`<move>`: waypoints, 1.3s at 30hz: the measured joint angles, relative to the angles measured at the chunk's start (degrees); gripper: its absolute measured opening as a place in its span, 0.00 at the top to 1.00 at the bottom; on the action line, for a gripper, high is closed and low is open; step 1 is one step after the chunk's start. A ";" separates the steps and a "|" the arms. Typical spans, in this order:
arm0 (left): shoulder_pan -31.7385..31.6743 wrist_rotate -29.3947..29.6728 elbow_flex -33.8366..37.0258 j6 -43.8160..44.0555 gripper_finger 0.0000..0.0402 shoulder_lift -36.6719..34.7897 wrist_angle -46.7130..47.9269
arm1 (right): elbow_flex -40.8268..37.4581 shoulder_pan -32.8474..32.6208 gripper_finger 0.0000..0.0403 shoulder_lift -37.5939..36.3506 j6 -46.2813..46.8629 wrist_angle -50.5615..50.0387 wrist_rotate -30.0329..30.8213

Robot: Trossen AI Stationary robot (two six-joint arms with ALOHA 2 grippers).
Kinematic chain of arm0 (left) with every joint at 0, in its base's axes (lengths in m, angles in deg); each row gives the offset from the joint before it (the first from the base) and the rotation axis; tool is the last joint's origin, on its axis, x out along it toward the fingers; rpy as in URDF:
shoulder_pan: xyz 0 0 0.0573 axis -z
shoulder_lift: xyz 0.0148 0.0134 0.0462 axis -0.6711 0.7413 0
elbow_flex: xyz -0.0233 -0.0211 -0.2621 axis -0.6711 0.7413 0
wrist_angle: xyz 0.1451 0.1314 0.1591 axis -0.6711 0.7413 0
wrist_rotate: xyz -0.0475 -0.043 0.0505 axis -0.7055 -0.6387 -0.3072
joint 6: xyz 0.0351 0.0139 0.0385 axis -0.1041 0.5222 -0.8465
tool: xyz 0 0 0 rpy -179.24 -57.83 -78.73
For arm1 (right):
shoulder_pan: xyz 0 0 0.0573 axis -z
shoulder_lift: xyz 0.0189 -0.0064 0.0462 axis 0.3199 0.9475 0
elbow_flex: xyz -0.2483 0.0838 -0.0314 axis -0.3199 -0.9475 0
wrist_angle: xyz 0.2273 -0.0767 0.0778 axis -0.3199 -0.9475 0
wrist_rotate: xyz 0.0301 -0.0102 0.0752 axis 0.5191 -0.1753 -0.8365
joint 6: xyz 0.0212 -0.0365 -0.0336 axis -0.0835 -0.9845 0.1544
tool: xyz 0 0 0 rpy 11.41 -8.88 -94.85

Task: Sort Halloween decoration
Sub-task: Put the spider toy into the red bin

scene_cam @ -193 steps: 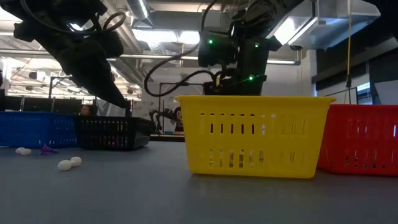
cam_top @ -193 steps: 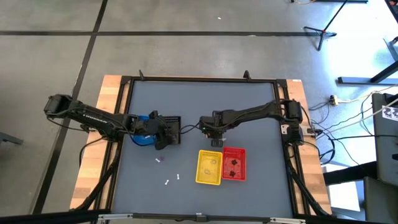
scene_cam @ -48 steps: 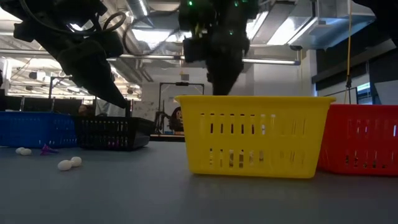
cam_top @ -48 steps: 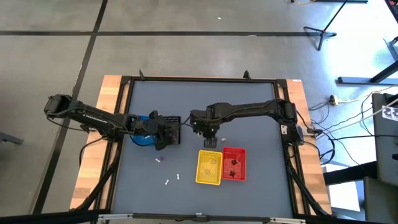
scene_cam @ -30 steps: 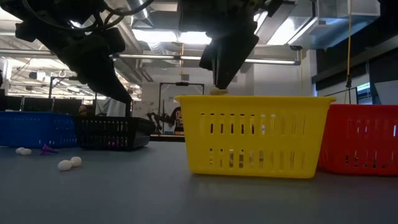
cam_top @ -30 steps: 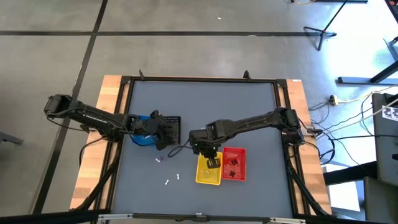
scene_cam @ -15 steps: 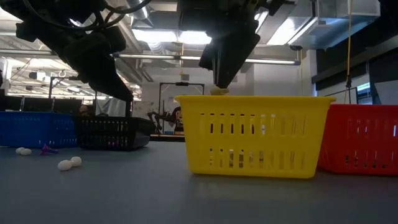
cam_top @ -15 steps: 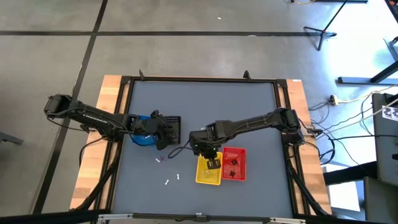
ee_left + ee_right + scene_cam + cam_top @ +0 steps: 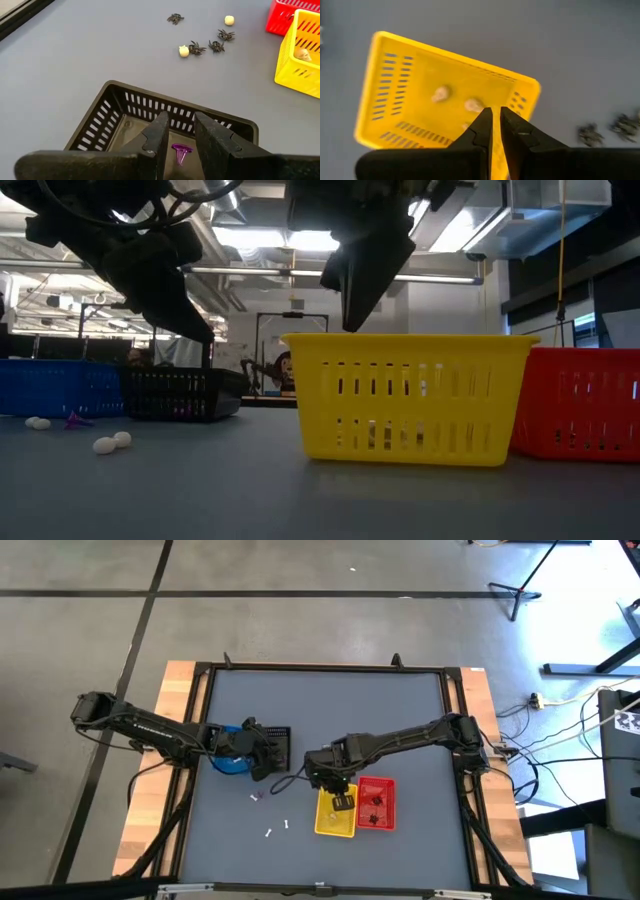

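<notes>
1. blue basket [image 9: 230, 762] sits at the table's left, mostly under the left arm; in the low view it stands at far left [image 9: 55, 385].
2. left gripper [image 9: 179, 131] hangs over the black basket [image 9: 125, 112], fingers a narrow gap apart and holding nothing. a purple trinket [image 9: 181, 151] lies on the basket floor below that gap.
3. black basket [image 9: 281, 747] is just right of the blue one.
4. loose on the table in front of those baskets: a purple trinket [image 9: 257, 796] and a few white bits [image 9: 278, 829]. the low view shows pale round ones [image 9: 112, 442] and a purple one [image 9: 72, 419] near the blue basket.
5. right gripper [image 9: 495, 122] hovers above the yellow basket [image 9: 335, 809], fingers nearly together with only a slit between, nothing in them.
6. yellow basket [image 9: 410, 75] holds pale skull-like trinkets [image 9: 440, 93].
7. red basket [image 9: 376, 803] touches the yellow one's right side, with dark trinkets [image 9: 376, 802] inside.
8. black spiders [image 9: 206, 46] and two pale trinkets [image 9: 184, 51] lie on the bare table behind the yellow and red baskets.
</notes>
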 joint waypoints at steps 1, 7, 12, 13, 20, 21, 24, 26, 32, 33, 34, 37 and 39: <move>0.00 0.00 0.00 -0.02 0.79 0.00 0.00 | 0.00 0.01 0.92 0.00 0.00 -0.36 1.08; 0.00 0.00 0.00 0.01 0.79 0.00 0.00 | 0.00 0.46 0.87 0.00 -0.04 -0.79 2.45; 0.00 0.00 0.00 0.00 0.79 0.00 0.00 | 0.00 1.86 0.71 0.00 -0.02 -0.76 5.62; 0.00 0.00 0.00 0.01 0.79 0.00 0.00 | 0.00 2.31 0.67 0.00 -0.03 -0.86 7.34; 0.00 0.36 0.00 -0.43 0.79 0.00 0.02 | -0.02 7.91 0.54 0.02 -0.03 -4.43 16.39; -0.02 0.40 0.00 -0.43 0.79 0.00 0.02 | -0.02 9.16 0.54 0.03 -0.02 -4.92 16.19; 0.00 0.40 0.00 -0.45 0.79 0.00 0.05 | -0.19 12.68 0.54 0.11 -0.04 -6.66 14.22; 0.00 0.42 0.00 -0.43 0.79 0.00 0.17 | -1.14 14.92 0.55 0.11 0.02 -6.52 13.73; 0.00 0.42 0.00 -0.43 0.79 0.00 0.22 | -4.92 19.98 0.55 0.22 2.00 -6.57 13.42; 0.00 0.42 0.00 -0.44 0.79 0.00 0.23 | -5.86 20.48 0.55 0.24 2.43 -6.32 13.42; 0.00 0.42 0.00 -0.43 0.79 0.00 0.24 | -6.68 20.93 0.55 0.24 2.86 -6.09 13.42; -0.01 0.42 0.00 -0.43 0.79 0.01 0.22 | -9.54 21.61 0.55 0.22 2.97 -3.64 13.40; 0.00 0.42 0.00 -0.43 0.79 0.00 0.22 | -11.62 21.88 0.55 0.25 2.99 -1.50 13.35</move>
